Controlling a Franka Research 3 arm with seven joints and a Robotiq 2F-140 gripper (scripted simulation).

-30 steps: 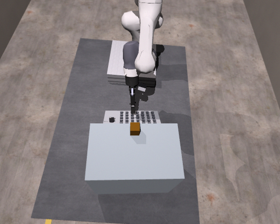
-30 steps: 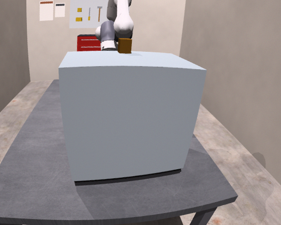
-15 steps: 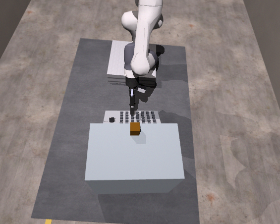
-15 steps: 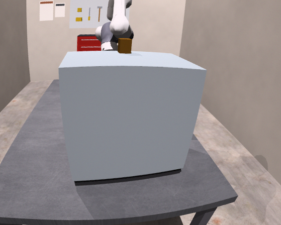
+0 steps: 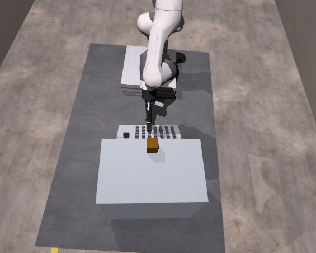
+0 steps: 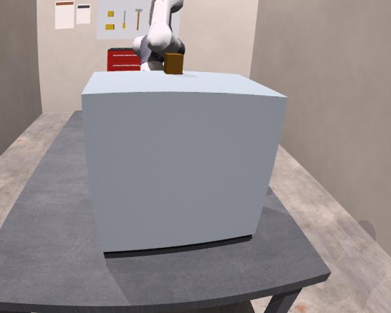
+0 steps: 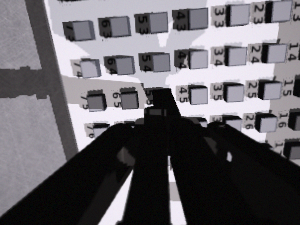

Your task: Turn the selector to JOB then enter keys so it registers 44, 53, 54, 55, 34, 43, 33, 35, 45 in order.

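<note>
The keypad panel (image 5: 131,127) lies behind the big box, its near part hidden by it. The dark selector knob (image 5: 126,135) is at its left; its setting is too small to read. My gripper (image 5: 149,130) (image 7: 161,103) is shut and empty, pointing down over the keys. In the wrist view its tips cover the key labelled 55; contact cannot be told. Around them show key 54 (image 7: 161,62), key 53 (image 7: 158,22), key 44 (image 7: 199,59), key 43 (image 7: 198,19), key 45 (image 7: 198,95), key 34 (image 7: 235,56), key 33 (image 7: 239,15) and key 35 (image 7: 234,93). No key looks lit.
A large pale box (image 5: 151,176) (image 6: 184,156) stands in front of the panel and blocks the exterior view of it. An orange-brown block (image 5: 152,143) (image 6: 174,64) sits on its top at the edge nearest the arm.
</note>
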